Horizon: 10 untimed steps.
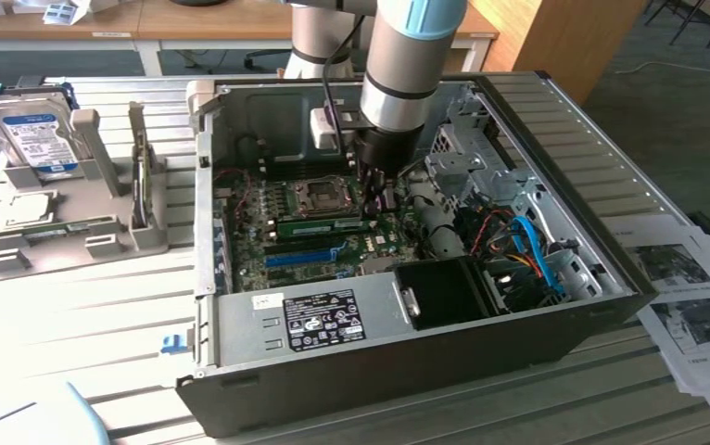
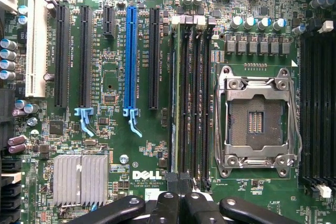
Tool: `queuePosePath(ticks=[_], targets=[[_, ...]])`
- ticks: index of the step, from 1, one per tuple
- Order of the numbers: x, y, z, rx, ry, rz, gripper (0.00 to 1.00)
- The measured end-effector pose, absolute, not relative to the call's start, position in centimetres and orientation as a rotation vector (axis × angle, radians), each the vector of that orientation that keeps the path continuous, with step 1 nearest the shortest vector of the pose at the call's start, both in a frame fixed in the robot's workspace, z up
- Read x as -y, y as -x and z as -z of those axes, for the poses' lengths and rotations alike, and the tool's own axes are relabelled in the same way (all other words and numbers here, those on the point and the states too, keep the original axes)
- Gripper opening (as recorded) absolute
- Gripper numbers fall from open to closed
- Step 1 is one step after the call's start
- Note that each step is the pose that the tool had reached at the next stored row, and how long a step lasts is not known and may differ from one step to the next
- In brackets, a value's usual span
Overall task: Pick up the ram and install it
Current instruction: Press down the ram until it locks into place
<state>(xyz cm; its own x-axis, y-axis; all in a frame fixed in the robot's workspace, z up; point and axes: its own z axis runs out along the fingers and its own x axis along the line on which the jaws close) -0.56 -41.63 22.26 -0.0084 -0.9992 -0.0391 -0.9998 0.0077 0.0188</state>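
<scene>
The robot arm reaches down into the open computer case (image 1: 577,306), which lies on its side on the counter (image 1: 95,324) so the motherboard (image 2: 115,145) faces up and is easy to get at. The hand (image 1: 374,181) is closed tight and sits low over the memory slots (image 2: 197,103), just beside the empty processor socket (image 2: 254,116). The ram (image 1: 324,225) already lies in a slot, a long green stick on its edge, right by the hand. I think the closed hand is there to press on it, not to hold it, but I cannot see if they touch. The blue slot (image 2: 130,59) stays bare. Over on the exterior view's left, a hard drive (image 1: 36,139) stands in a grey holder (image 1: 70,243), out of the way
</scene>
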Motion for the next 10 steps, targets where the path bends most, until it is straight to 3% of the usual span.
queuePosePath(ticks=[10], targets=[[41.63, 0.56, -22.22, -2.22, 2.202, -0.064, 0.1]])
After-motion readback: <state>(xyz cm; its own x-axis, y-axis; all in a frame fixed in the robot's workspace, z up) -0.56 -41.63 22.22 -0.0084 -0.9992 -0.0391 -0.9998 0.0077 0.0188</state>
